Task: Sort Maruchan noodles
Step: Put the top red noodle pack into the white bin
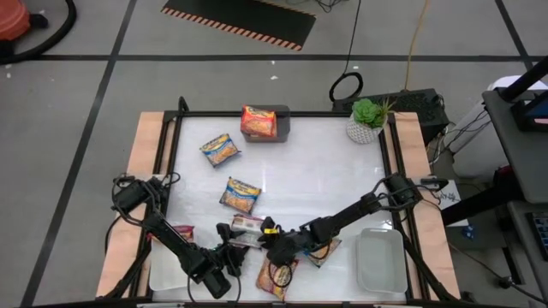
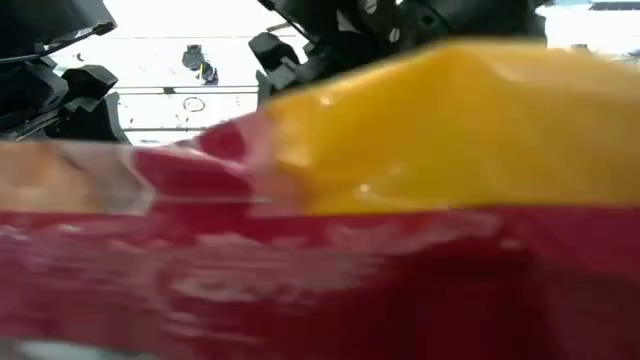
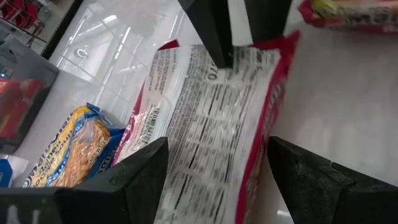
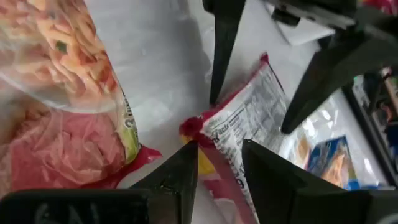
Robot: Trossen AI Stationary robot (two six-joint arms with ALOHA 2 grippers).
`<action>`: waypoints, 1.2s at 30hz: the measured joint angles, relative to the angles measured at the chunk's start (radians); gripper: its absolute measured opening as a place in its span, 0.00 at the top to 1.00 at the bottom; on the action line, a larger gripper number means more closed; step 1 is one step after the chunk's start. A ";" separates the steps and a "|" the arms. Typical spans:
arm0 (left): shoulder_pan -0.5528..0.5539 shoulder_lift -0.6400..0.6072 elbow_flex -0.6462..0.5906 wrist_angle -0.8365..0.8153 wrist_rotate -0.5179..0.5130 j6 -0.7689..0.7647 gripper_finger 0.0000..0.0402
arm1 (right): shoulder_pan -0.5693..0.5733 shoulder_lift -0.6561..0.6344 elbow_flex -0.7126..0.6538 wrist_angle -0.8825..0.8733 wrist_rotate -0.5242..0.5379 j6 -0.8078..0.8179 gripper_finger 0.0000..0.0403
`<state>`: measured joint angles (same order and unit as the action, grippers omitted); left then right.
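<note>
Currently we see the red-edged plastic ramen packet (image 4: 239,134), label side up, at the table's 6 o'clock edge, one corner between the right gripper's still-open jaws; the left gripper (image 3: 214,165) straddles it, jaws apart. Risk: both arms crowd one packet, so a tug could tear it or slip the corner.

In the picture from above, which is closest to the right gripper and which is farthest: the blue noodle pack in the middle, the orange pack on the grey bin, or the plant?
From the right gripper:
1. Blue pack, mid-table, just beyond it.
2. Orange pack, on the grey bin at the far edge.
3. Plant, far right corner.
</note>
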<state>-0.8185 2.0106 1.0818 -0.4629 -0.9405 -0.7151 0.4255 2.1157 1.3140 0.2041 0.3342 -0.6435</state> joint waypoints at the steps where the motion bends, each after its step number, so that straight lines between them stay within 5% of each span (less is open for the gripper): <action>1: 0.000 0.000 0.000 0.000 0.000 0.000 0.31 | 0.000 0.011 0.000 0.031 -0.001 -0.016 0.71; 6: 0.000 0.000 0.000 0.000 0.002 0.002 0.31 | -0.007 0.042 0.001 0.088 -0.023 -0.037 0.75; 14: 0.000 0.000 0.000 0.000 0.008 0.000 0.31 | -0.009 0.043 0.000 0.109 0.009 0.013 0.98; 36: -0.042 0.001 0.001 -0.003 -0.116 0.103 0.31 | -0.013 -0.121 -0.002 0.073 0.036 0.275 1.00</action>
<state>-0.8604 2.0115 1.0824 -0.4656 -1.0565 -0.6125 0.4123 1.9945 1.3117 0.2768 0.3702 -0.3680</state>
